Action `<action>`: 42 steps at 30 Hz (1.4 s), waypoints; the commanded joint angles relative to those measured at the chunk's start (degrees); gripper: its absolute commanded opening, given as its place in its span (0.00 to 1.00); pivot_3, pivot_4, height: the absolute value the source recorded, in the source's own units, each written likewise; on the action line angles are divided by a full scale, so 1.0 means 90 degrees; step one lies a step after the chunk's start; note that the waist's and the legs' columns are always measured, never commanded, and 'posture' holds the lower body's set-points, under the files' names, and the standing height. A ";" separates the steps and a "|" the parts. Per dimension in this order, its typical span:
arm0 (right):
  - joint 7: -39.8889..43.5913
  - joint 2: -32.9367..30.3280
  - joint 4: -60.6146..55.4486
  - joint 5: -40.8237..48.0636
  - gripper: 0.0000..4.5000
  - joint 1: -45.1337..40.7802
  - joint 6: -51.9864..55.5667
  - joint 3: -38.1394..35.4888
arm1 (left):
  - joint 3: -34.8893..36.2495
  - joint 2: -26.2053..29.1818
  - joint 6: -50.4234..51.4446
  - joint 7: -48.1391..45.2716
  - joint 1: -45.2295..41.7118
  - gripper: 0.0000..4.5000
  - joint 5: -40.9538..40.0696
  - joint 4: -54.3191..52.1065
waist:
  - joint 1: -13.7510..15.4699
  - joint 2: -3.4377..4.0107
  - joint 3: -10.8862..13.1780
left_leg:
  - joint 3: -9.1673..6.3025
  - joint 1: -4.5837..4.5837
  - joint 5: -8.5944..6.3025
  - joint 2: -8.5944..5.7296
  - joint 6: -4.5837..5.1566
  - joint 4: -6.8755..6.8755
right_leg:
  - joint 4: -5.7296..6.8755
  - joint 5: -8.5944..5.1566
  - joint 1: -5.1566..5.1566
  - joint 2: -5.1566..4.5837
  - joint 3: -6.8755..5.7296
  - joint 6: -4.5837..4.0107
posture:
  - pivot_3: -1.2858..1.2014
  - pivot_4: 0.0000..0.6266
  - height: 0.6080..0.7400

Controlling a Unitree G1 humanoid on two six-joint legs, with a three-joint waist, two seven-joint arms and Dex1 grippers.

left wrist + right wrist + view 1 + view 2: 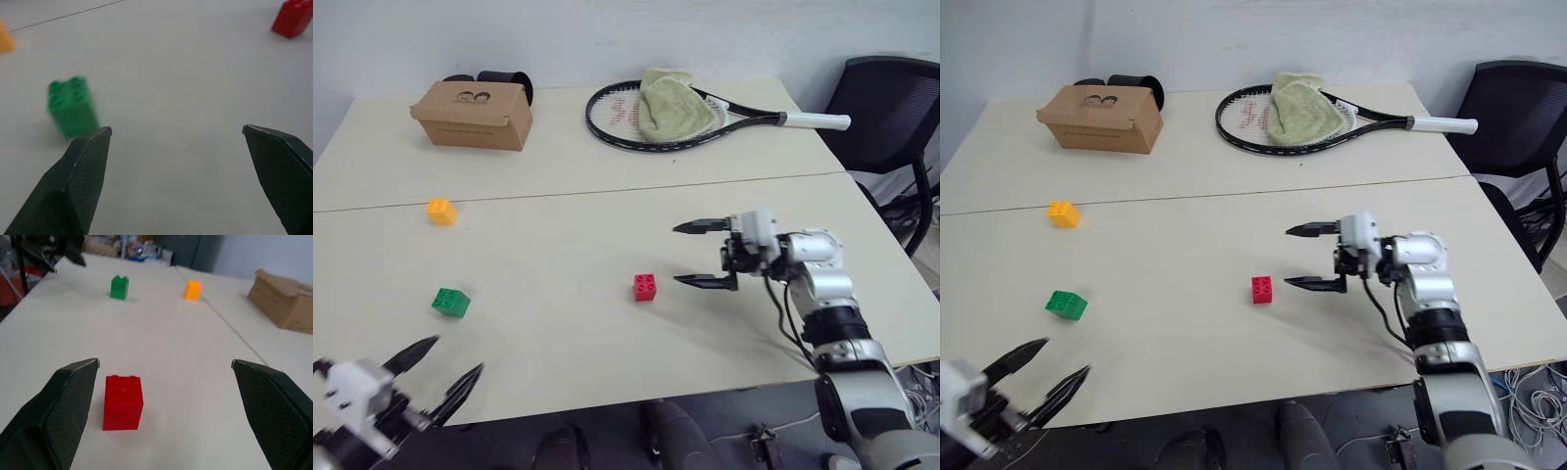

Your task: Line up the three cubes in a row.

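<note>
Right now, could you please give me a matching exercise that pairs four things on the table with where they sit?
Things:
1. red cube
2. green cube
3. orange-yellow cube
4. green cloth

Places:
A. just short of the table seam, near the cardboard box
B. draped over the tennis racket head
C. in front of the open right pincer
D. nearest the open left pincer

Pairs: 1-C, 2-D, 3-A, 4-B

The green cube (71,107) is smeared with blur, and the orange-yellow cube (5,41) is cut off at the edge
</note>
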 commanded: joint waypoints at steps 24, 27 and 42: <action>0.0491 -0.0105 -0.0860 0.1322 1.00 0.1251 -0.0709 0.0050 | -0.0125 0.1198 0.1580 0.1722 -0.2190 1.00 -0.0769 0.0717 | 0.0009 -0.0052 0.0011 | -0.0006 0.0003 -0.0002 -0.0001 -0.0005 0.0010 | 0.0010 0.0005 0.0010 0.0000 -0.0013 0.0009 | 0.52 0.24 1.00; 0.0417 -0.0034 -0.0872 0.1164 1.00 0.1281 -0.0731 0.0032 | -0.0565 0.1388 0.1879 0.1694 -0.2626 1.00 -0.0603 0.1006 | 0.0021 -0.0047 0.0013 | -0.0006 0.0004 0.0003 0.0003 -0.0014 0.0009 | 0.0013 0.0005 0.0005 0.0007 -0.0012 0.0009 | 0.52 0.24 1.00; -0.0165 -0.0189 -0.1458 0.0718 1.00 0.1578 -0.0583 -0.0026 | -0.1201 0.1386 0.2195 0.1699 -0.3428 0.39 -0.0237 0.1553 | 0.0064 -0.0042 0.0016 | -0.0007 0.0001 0.0005 0.0003 -0.0017 0.0028 | 0.0031 0.0005 0.0004 0.0003 -0.0014 0.0009 | 0.52 0.24 1.00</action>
